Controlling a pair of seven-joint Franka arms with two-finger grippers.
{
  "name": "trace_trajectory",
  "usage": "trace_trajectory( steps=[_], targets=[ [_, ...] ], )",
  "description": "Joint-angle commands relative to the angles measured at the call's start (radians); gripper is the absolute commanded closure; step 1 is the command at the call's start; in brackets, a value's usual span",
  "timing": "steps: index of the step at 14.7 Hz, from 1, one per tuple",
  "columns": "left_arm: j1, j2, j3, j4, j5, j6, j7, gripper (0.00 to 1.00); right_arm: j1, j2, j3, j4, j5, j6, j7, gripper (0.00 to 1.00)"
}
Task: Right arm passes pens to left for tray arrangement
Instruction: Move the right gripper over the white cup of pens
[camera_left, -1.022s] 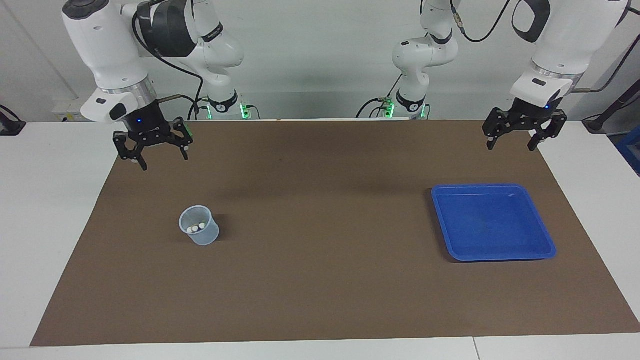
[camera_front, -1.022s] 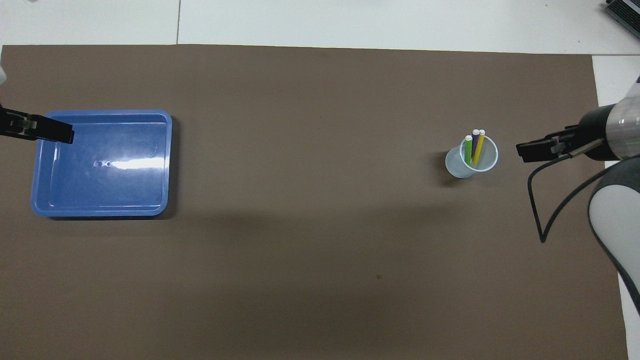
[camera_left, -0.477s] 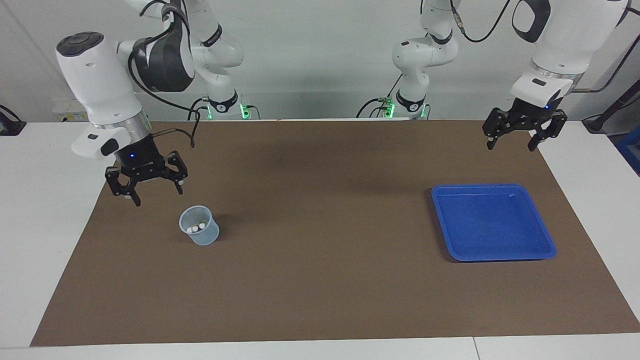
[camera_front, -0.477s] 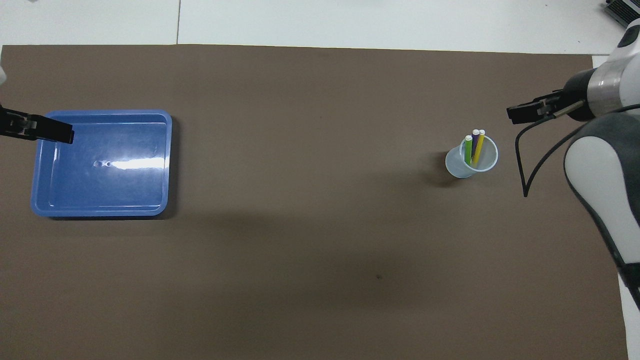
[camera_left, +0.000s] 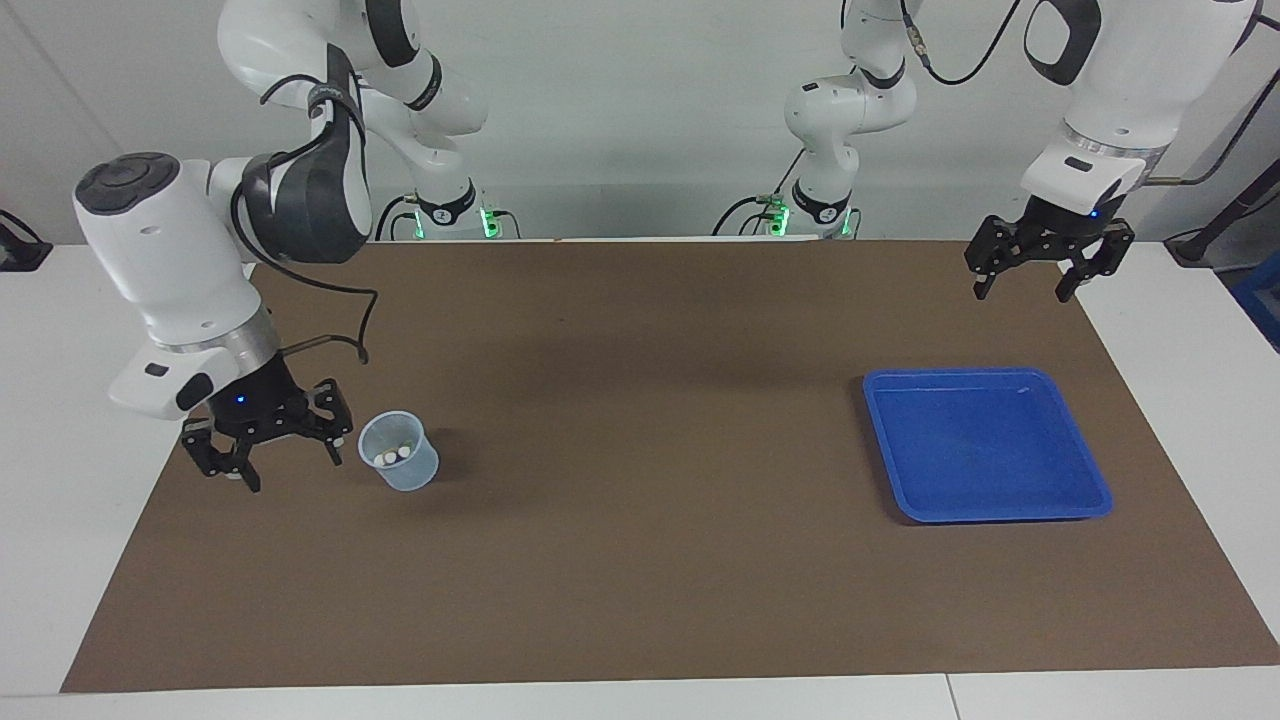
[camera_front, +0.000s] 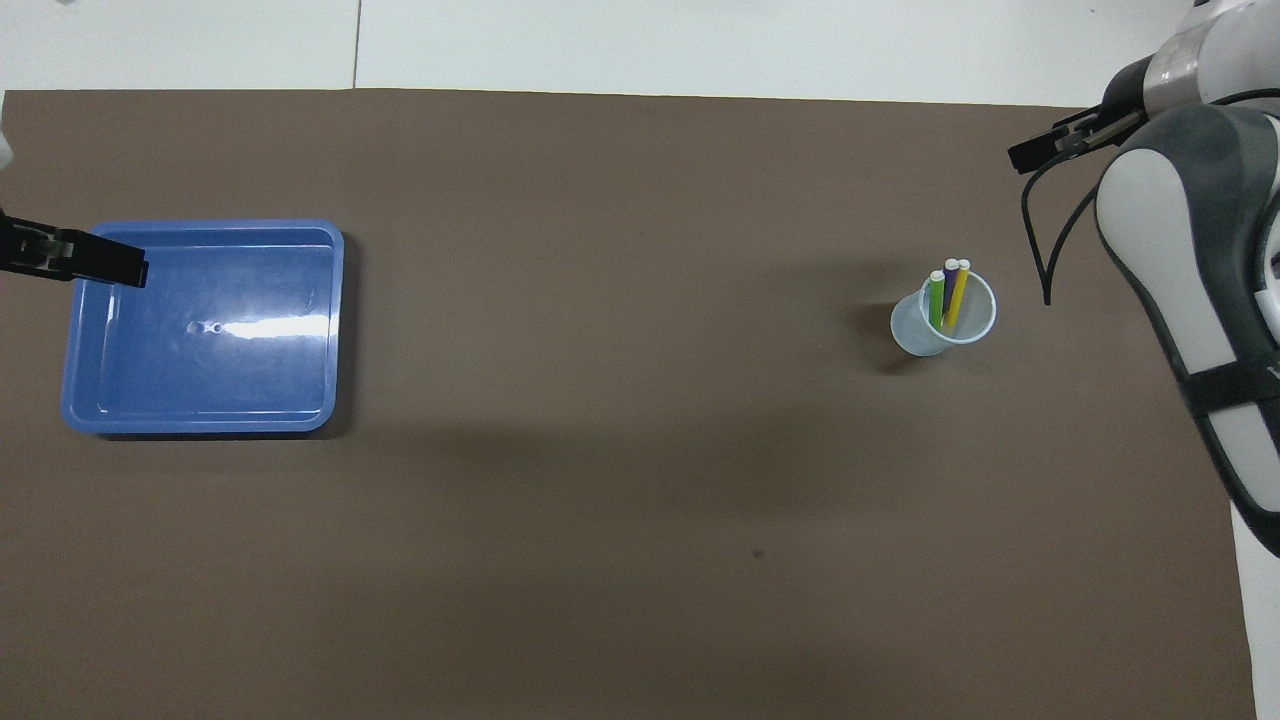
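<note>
Fingers apart on right gripper (camera_left: 267, 463), hovering beside cup (camera_left: 399, 451) at frame's lower left, lining up for pens (camera_front: 948, 293); left gripper (camera_left: 1047, 265) waiting spread above tray (camera_left: 985, 443).

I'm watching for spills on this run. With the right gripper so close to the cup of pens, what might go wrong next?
The open right gripper hangs high beside the light cup; a sideways nudge on the way down could tip it. The three pens stand bunched together, so the fingers might catch two. The left gripper waits above the tray.
</note>
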Motion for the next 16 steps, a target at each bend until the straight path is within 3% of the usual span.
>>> trace_trajectory(
  steps=[1, 8, 10, 11, 16],
  targets=[
    [0.009, -0.025, -0.003, -0.025, 0.003, -0.007, -0.006, 0.0, -0.006, 0.055, 0.017, 0.099, -0.058, -0.021, -0.039, 0.11],
    [0.009, -0.025, -0.003, -0.025, 0.003, -0.007, -0.006, 0.0, -0.004, 0.059, 0.076, 0.093, -0.015, -0.093, -0.091, 0.07],
    [0.009, -0.025, -0.003, -0.025, 0.005, -0.007, -0.006, 0.0, 0.004, 0.058, 0.076, 0.072, -0.015, -0.091, -0.261, 0.06],
    [0.009, -0.025, -0.003, -0.025, 0.003, -0.007, -0.006, 0.0, 0.005, 0.056, 0.076, 0.046, -0.021, -0.091, -0.313, 0.0],
    [0.009, -0.025, -0.003, -0.025, 0.005, -0.007, -0.006, 0.0, 0.024, 0.039, 0.077, -0.035, -0.037, -0.053, -0.688, 0.04]
  ],
)
